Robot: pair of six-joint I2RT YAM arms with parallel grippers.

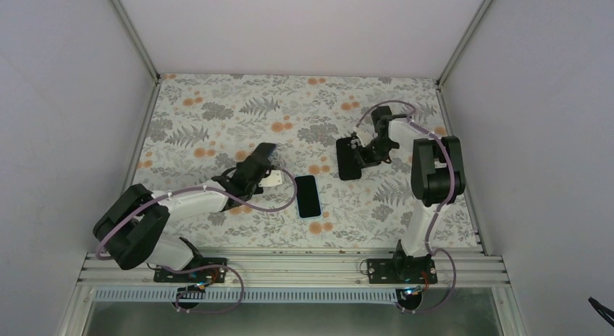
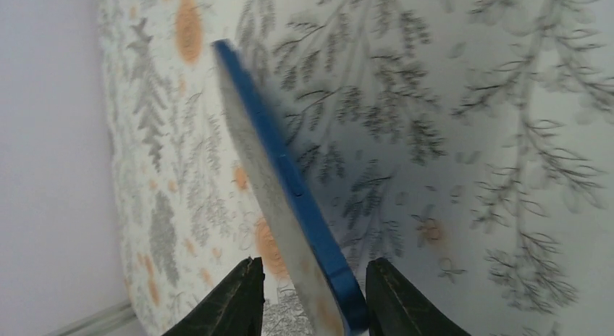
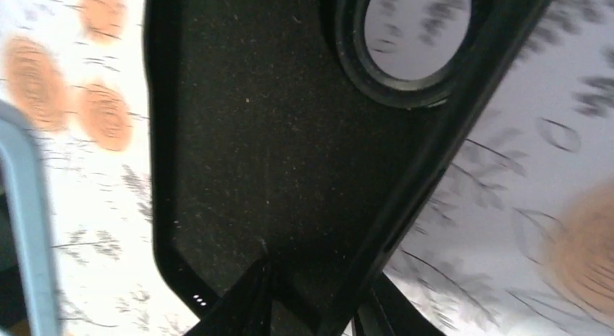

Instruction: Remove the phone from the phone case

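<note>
The right jaws (image 1: pixel 360 156) (image 3: pixel 311 307) are clamped on the near rim of the empty black case (image 1: pixel 349 161) (image 3: pixel 275 133), held just off the worktop (image 1: pixel 217 119). Between the left jaws (image 1: pixel 266 169) (image 2: pixel 315 271) we see a thin blue-edged slab (image 2: pixel 275 169); whether they grip it we cannot tell. The phone (image 1: pixel 308 196) (image 3: pixel 25 206) lies flat, screen up, mid-worktop, left of the case. We note grey ferns and orange blooms on the cloth, white walls (image 1: pixel 304 24), and a metal rail (image 1: pixel 289 267) along the near edge.

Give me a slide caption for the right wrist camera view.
Right gripper pinches the empty black phone case by its rim, camera cutout showing; the pale-blue-edged phone sits at far left.
</note>
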